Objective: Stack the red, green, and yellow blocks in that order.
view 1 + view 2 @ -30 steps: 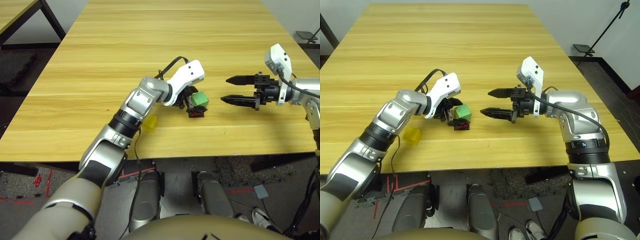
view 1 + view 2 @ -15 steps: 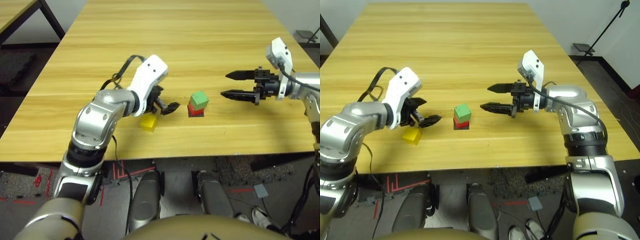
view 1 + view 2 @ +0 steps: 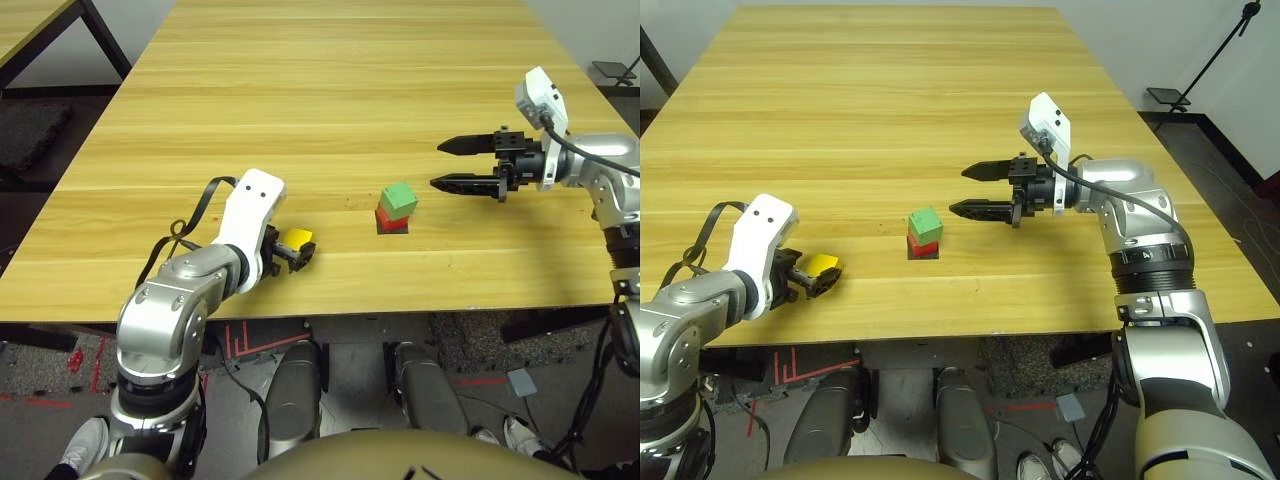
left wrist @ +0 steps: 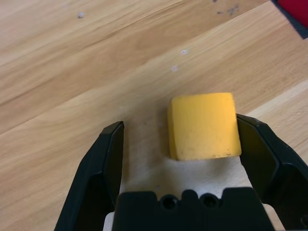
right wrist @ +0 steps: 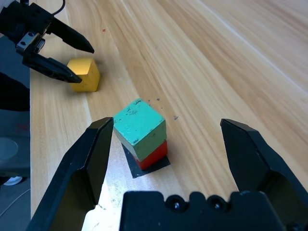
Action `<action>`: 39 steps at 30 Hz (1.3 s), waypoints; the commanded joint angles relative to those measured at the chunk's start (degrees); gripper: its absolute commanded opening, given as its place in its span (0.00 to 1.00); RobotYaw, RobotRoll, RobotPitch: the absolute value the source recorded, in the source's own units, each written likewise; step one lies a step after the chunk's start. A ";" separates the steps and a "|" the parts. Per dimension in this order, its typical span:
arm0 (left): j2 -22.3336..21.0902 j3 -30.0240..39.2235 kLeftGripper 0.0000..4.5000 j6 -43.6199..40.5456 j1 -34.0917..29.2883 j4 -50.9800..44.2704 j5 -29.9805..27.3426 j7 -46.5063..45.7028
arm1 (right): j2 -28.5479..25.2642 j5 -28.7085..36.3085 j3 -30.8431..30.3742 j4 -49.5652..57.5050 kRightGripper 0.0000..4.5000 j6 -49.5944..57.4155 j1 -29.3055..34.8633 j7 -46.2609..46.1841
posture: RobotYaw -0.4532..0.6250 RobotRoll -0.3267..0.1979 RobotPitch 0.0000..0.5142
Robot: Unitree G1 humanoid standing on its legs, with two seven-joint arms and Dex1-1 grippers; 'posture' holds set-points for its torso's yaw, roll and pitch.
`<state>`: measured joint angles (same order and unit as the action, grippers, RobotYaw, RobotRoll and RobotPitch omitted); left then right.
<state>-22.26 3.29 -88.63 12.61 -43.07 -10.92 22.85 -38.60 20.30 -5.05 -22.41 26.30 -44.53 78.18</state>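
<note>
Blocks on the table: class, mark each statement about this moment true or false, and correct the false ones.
1. The green block sits on top of the red block. True.
2. The yellow block is already on the stack. False: it lies on the table, apart from the stack.
3. The left gripper is open, with the yellow block between its fingers. True.
4. The right gripper is shut on the green block. False: it is open and holds nothing, beside the stack.
5. The red block rests on a black patch. True.
</note>
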 commanded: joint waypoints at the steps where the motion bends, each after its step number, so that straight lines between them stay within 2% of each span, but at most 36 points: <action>1: 1.42 -0.23 0.90 0.57 -0.34 1.56 -0.92 -1.25 | 0.14 -0.81 -0.32 -0.08 1.00 -0.41 -0.41 0.10 | 0.75 0.41 0.23; 4: 3.40 -1.29 0.69 -3.43 2.66 0.90 -1.90 -2.28 | 0.13 -0.75 -0.22 0.15 1.00 -0.33 -0.17 -0.09 | 0.74 0.41 0.23; 7: 2.41 -2.53 0.46 -3.87 5.45 1.62 -4.70 -0.71 | -0.21 -0.61 0.14 0.81 1.00 -0.06 0.38 -0.39 | 0.74 0.41 0.22; 8: 2.11 -2.62 0.42 -3.87 6.44 2.05 -5.53 -0.28 | -0.32 -0.57 0.20 1.04 1.00 0.05 0.56 -0.45 | 0.73 0.41 0.22; 13: -0.46 -2.98 0.42 -2.03 16.58 6.73 -11.28 4.91 | -1.44 -0.11 0.27 2.64 1.00 0.72 1.88 0.15 | 0.72 0.41 0.21; 19: -8.47 -10.30 0.42 10.15 29.00 19.05 -15.04 15.49 | -3.02 1.45 0.22 6.85 1.00 3.02 4.42 2.01 | 0.69 0.42 0.20; 21: -9.18 -13.62 0.42 14.79 33.34 24.58 -14.87 18.86 | -3.39 2.18 0.66 8.85 1.00 4.21 5.53 1.79 | 0.67 0.43 0.20; 26: -7.07 -20.74 0.42 23.21 40.17 35.19 -12.70 23.05 | -3.90 3.06 1.82 12.13 1.00 6.04 7.89 0.58 | 0.64 0.44 0.20; 30: -4.25 -23.55 0.42 25.31 43.01 38.95 -11.69 24.09 | -4.69 3.69 2.54 13.92 1.00 6.77 9.63 -0.15 | 0.62 0.45 0.20; 39: -0.29 -25.24 0.42 26.71 44.36 42.38 -10.20 24.04 | -4.94 4.76 3.28 16.27 1.00 7.81 11.79 -1.83 | 0.60 0.47 0.21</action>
<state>-22.81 -21.26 -62.55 56.64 -0.97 -21.60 46.77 -43.12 23.93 -2.70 -7.17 33.64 -33.26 76.78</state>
